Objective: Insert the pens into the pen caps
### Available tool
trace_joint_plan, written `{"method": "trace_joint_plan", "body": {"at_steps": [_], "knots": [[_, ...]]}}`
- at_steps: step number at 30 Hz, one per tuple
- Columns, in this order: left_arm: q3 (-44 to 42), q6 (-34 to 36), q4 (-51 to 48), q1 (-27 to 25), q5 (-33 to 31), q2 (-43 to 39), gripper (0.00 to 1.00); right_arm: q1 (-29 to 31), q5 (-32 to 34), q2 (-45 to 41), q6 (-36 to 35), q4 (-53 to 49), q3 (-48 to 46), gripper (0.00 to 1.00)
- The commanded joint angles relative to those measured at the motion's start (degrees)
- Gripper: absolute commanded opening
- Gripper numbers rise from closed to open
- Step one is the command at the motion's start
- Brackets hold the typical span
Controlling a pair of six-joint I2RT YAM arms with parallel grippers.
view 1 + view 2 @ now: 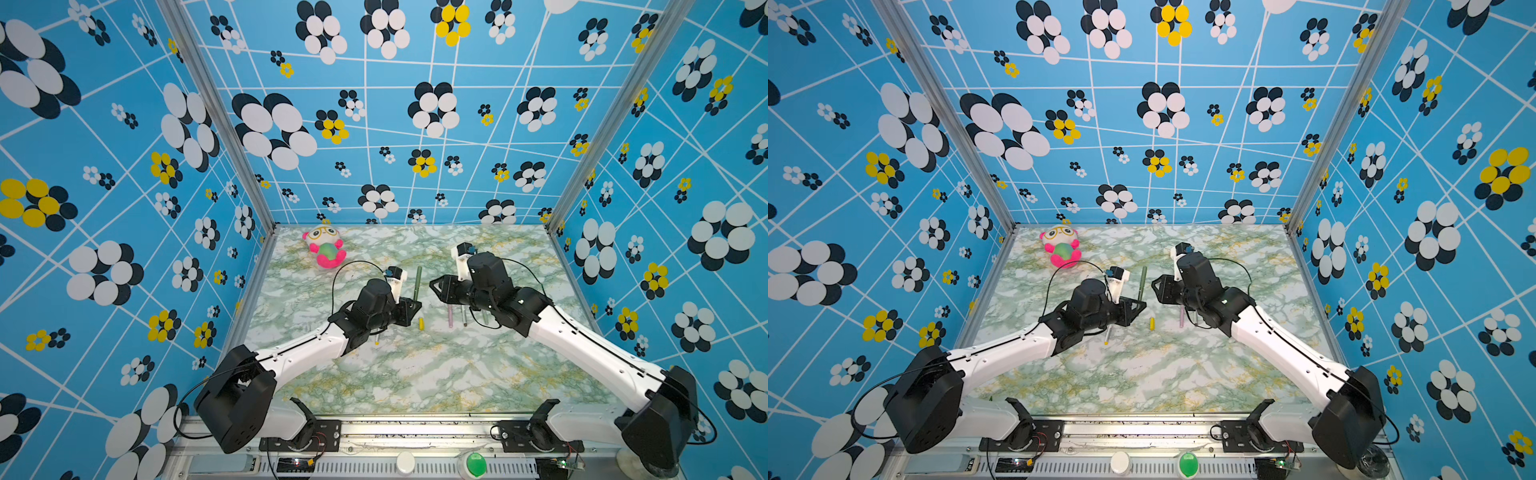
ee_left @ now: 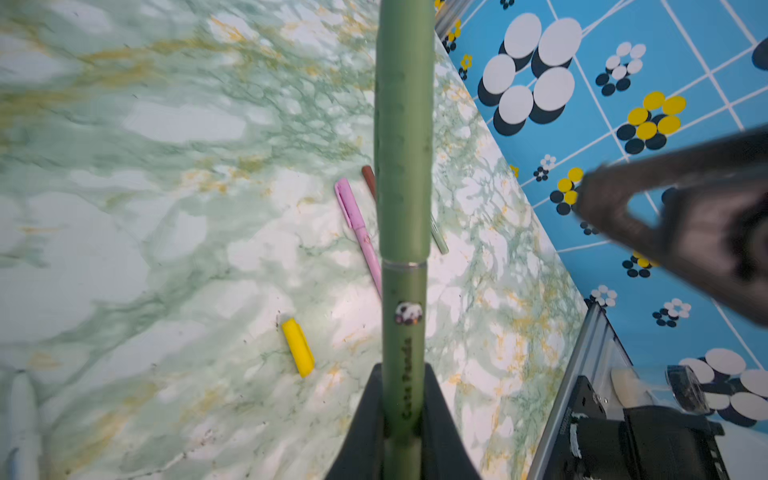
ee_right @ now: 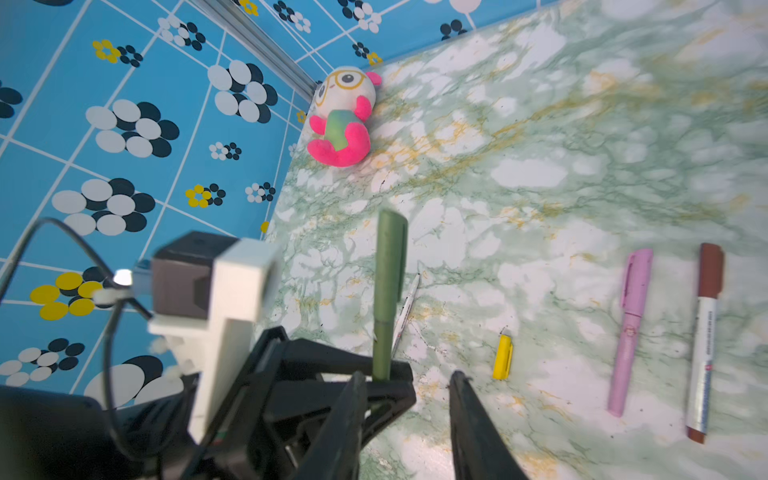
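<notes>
My left gripper (image 1: 411, 308) (image 2: 403, 415) is shut on the lower body of a dark green pen (image 1: 417, 282) (image 2: 403, 324). The pen points away from the jaws and wears its dark green cap (image 2: 402, 124). My right gripper (image 1: 433, 287) (image 3: 407, 378) is open and empty, just right of that pen (image 3: 388, 291). A yellow pen cap (image 1: 421, 323) (image 3: 503, 357) lies loose on the table. Beside it lie a pink pen (image 3: 629, 332) with a pink cap and a white pen (image 3: 704, 345) with a brown cap. A pale green pen (image 2: 439, 237) lies beyond them, partly hidden.
A thin uncapped white pen (image 1: 377, 338) (image 3: 405, 309) lies under my left forearm. A pink and white plush toy (image 1: 326, 247) sits at the back left of the marbled table (image 1: 415, 374). Patterned blue walls (image 1: 124, 208) close the sides and back.
</notes>
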Motion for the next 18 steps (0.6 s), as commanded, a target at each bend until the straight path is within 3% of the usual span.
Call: {"method": "trace_joint_plan", "body": {"at_steps": [1, 8, 18], "knots": [[-1.16, -2.72, 0.57, -2.71, -3.09, -1.38, 0.0, -0.14, 0.34, -1.1, -1.24, -2.84, -2.27, 0.36], [0.73, -4.9, 2.52, -4.92, -4.32, 0.78, 0.0, -0.15, -4.55, -3.5, 3.29, 1.95, -9.54, 0.39], [3.83, -5.41, 2.98, -6.17, -3.23, 4.19, 0.0, -0.2, -7.89, -3.13, 5.43, 6.16, -12.15, 0.38]]}}
